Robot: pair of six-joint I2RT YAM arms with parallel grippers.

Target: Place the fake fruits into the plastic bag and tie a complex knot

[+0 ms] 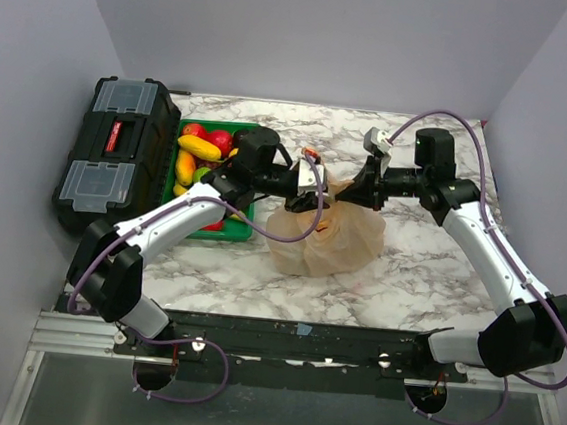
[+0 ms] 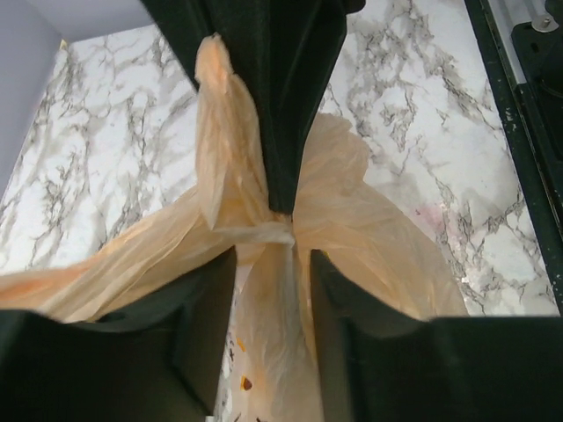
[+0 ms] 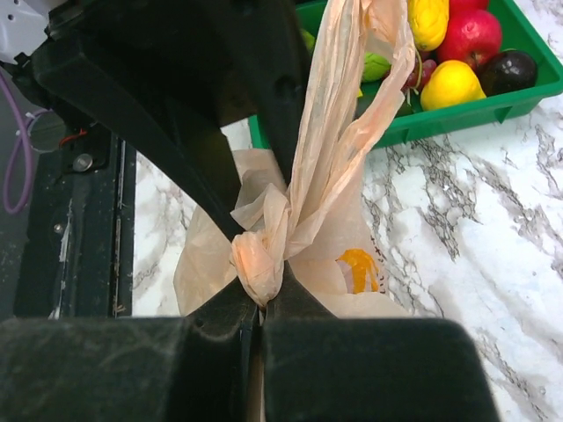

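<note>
The pale peach plastic bag (image 1: 326, 242) sits bulging mid-table. My right gripper (image 3: 261, 297) is shut on a twisted lump of its neck (image 3: 257, 255); I cannot tell if this is a finished knot. One thin tail (image 3: 347, 97) runs up from it past the left gripper's black fingers. My left gripper (image 2: 273, 264) is open, with a strand of the bag (image 2: 264, 316) hanging loose between its fingers. Both grippers meet above the bag in the top view, the left (image 1: 311, 190) and the right (image 1: 359, 192). Fake fruits remain in the tray: a banana (image 1: 198, 147), a red one (image 3: 473, 35), a yellow one (image 3: 450, 83) and a dark purple one (image 3: 510, 70).
The green tray (image 1: 253, 129) stands at the back left, and its wall (image 3: 457, 114) shows in the right wrist view. A black toolbox (image 1: 113, 156) lies left of it. An orange-yellow shape (image 3: 359, 268) shows on the bag's side. The black rail (image 2: 519, 149) runs along the near edge.
</note>
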